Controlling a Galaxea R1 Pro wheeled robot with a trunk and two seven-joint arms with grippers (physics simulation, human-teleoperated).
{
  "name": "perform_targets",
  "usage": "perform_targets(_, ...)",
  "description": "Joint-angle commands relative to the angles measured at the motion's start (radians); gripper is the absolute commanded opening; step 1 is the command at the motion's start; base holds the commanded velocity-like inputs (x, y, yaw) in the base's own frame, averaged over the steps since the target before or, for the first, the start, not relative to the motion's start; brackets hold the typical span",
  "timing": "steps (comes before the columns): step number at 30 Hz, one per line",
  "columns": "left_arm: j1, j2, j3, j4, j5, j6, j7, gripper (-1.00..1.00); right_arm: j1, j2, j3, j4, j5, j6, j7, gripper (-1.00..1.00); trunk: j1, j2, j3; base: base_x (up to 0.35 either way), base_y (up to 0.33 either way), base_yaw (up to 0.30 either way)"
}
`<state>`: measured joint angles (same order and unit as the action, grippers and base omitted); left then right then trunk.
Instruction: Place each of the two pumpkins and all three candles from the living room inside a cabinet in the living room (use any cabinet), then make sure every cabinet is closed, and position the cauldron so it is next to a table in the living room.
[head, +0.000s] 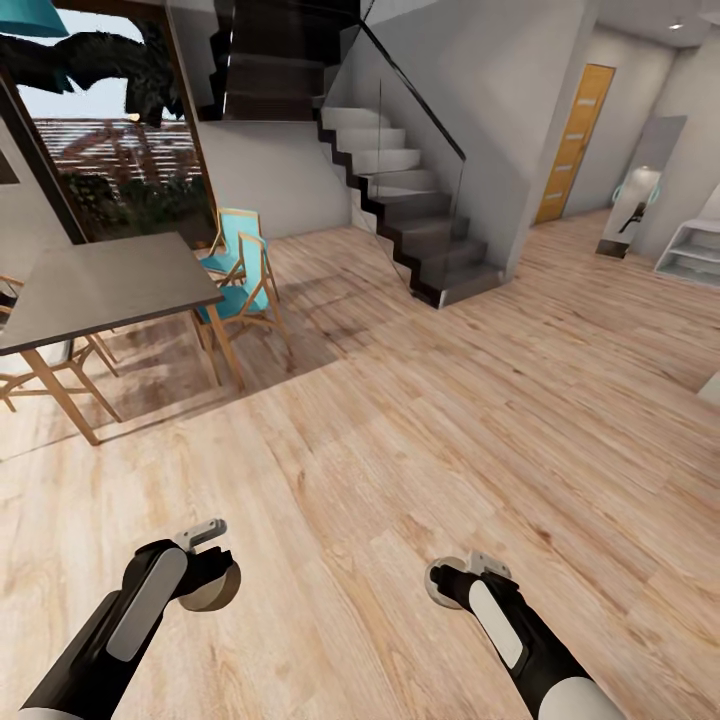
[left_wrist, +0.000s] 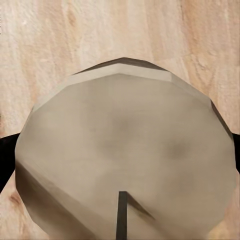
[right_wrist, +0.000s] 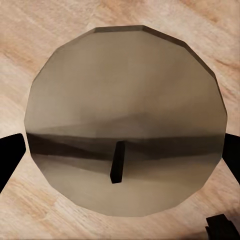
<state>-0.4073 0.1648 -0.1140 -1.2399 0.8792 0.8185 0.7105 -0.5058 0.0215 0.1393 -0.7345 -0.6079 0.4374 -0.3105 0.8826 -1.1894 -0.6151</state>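
At far left stands a dark dining table (head: 100, 285) with a teal chair (head: 238, 270) beside it. Low over the wood floor (head: 400, 420), the left pincer (head: 211, 586) is clamped on a pale round candle (left_wrist: 125, 160), black fingers (left_wrist: 5, 150) at its sides. Further right rises a staircase (head: 410, 200). The right pincer (head: 446, 583) grips a second candle (right_wrist: 125, 125) the same way. An orange door (head: 573, 140) is far right.

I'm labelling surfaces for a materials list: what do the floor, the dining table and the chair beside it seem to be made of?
The floor looks like light wood planks, matte, with visible grain and board seams. The dining table seems to have a smooth grey top, possibly laminate or stone, on pale wooden legs. The chair appears to be a light wood frame with turquoise fabric seat and back.
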Motion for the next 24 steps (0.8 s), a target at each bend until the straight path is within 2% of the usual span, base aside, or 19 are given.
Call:
perform_targets(1,-0.001,0.001,-0.003,-0.001,0.009,0.001,0.010,-1.00,0.000,0.000,0.003,-0.002,-0.010,0.003,-0.010,-1.00,-0.004,0.007,0.001,0.000,0.000,0.000)
perform_targets(14,-0.001,0.003,-0.003,-0.002,0.009,0.001,0.009,-1.00,0.000,-0.001,0.006,-0.002,-0.010,0.000,-0.010,-1.00,-0.054,0.098,0.031,0.000,0.000,0.000)
perform_targets(18,-0.001,0.003,-0.002,-0.005,0.009,0.001,0.009,-1.00,0.000,-0.001,0.007,-0.002,-0.010,0.000,-0.010,-1.00,-0.054,0.098,0.031,0.000,0.000,0.011)
perform_targets(24,-0.001,0.004,-0.001,-0.010,0.009,0.001,0.010,-1.00,0.000,0.000,0.008,-0.002,-0.010,0.001,-0.011,-1.00,-0.054,0.098,0.031,0.000,0.000,0.234)
